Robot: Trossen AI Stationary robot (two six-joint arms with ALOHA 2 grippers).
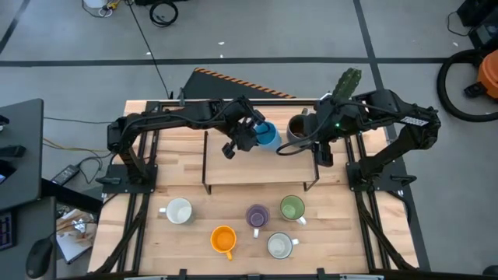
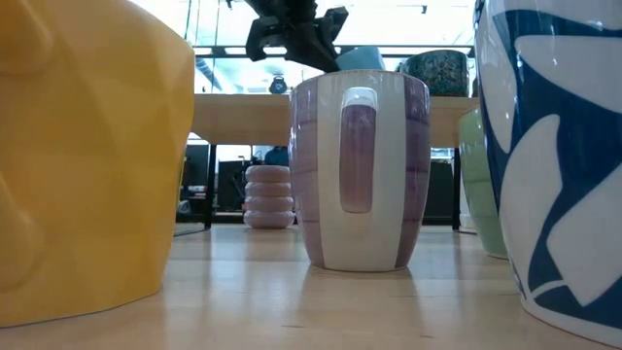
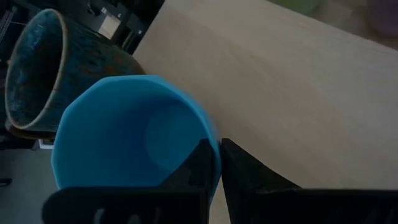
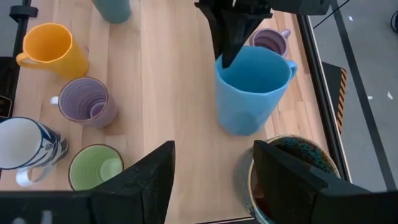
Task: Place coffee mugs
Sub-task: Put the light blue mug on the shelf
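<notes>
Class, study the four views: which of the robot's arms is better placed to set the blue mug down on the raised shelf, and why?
Probably the left. Its gripper is shut on the blue mug rim, over the shelf. The right gripper is open beside the dark mug, holding nothing.

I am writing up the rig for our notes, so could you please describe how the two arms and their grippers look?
Both arms are dark, nearly black, jointed, with black cables along them. The left gripper has two flat, tapering black fingers. The right gripper has broad, blocky dark fingers. A green light glows on the right arm.
</notes>
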